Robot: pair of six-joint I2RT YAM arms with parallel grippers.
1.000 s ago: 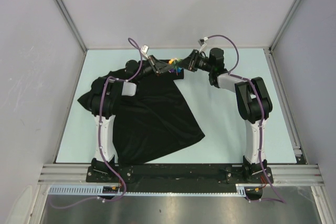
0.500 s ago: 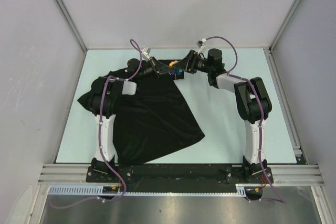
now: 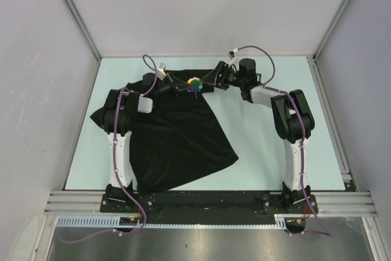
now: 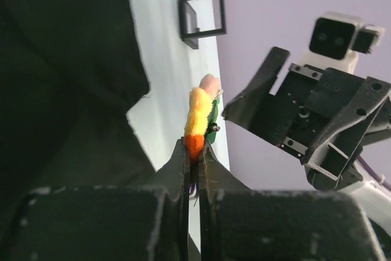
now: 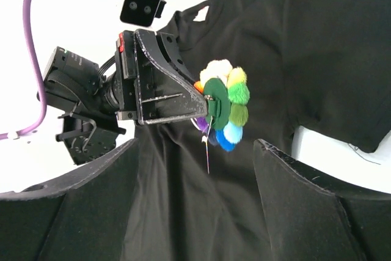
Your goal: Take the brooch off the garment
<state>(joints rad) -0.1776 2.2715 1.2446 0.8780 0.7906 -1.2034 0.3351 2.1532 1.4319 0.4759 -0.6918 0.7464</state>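
In the left gripper, part of the brooch sits hidden.

- two grippers: left gripper, right gripper
- one brooch, at the left gripper's tips
- one black t-shirt, beneath both grippers
- one square frame, beyond the left gripper

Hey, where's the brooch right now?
In the top view the brooch sits far centre, pinched in the shut left hand over the garment's far edge, with the open right hand to its right.
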